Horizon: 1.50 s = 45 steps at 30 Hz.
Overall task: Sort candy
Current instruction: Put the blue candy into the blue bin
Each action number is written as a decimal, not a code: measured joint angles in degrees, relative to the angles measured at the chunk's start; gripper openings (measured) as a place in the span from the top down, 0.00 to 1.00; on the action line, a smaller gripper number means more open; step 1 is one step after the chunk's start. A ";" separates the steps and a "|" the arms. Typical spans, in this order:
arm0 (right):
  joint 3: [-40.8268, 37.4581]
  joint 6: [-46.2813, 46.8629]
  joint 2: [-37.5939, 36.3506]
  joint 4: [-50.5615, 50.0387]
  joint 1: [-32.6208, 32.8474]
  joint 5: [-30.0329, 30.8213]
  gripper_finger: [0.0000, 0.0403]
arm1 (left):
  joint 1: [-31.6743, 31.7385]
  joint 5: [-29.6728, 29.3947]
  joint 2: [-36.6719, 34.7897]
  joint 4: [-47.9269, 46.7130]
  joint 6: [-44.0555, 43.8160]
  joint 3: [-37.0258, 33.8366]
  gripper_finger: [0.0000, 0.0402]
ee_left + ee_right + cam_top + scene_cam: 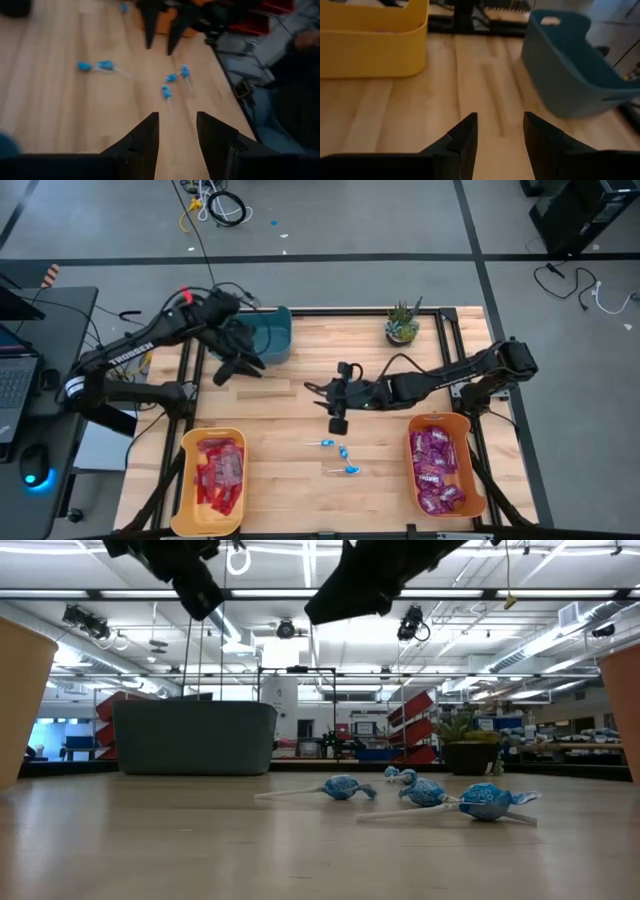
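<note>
- At least five tiny blue lollipops on thin white sticks (343, 456) lie loose on the bare wood near the middle of the table's front half, between the two front bins; the low view shows four or perhaps five blue heads, so the exact count is uncertain.
- Flat red packets (219, 472) fill the yellow plastic bin (186, 480) at the front-left corner, too piled to count.
- Shiny purple-magenta packets (436, 470) fill the orange plastic bin (470, 470) at the front-right corner, also too many to count.
- One teal plastic bin (279, 332) stands at the back edge, left of centre; its contents cannot be seen.
- One small potted green plant (402, 322) sits at the back edge, right of centre.
- Right gripper (338, 423) hangs over the table's middle, just behind the lollipops, its jaws apart and holding nothing.
- Left gripper (243, 367) hovers beside the teal bin, above the table, jaws apart and empty.
- Red and purple look sorted, so the step in hand seems to be clearing the last blue lollipops.
- Next move, as I judge it: the right gripper lowers onto the nearest lollipop, closes on the head or stick, and carries it to the teal bin; the thin stick lying flat calls for a low, well-centred pinch.
</note>
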 joint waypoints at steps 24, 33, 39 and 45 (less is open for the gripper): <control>-0.02 10.48 0.00 -9.08 9.17 -4.50 0.64 | -27.68 -33.22 0.00 16.45 -7.64 -0.04 0.66; -0.04 12.85 0.02 -10.67 12.11 -4.11 0.63 | -35.82 -41.13 0.02 20.55 -11.28 -1.78 0.66; -0.07 12.73 0.02 -10.56 13.11 -3.90 0.63 | -39.46 -43.43 0.04 24.84 -15.47 -5.01 0.66; -0.07 12.97 1.00 -9.65 13.55 -2.32 0.63 | -43.20 -46.67 0.05 29.57 -17.19 -7.62 0.66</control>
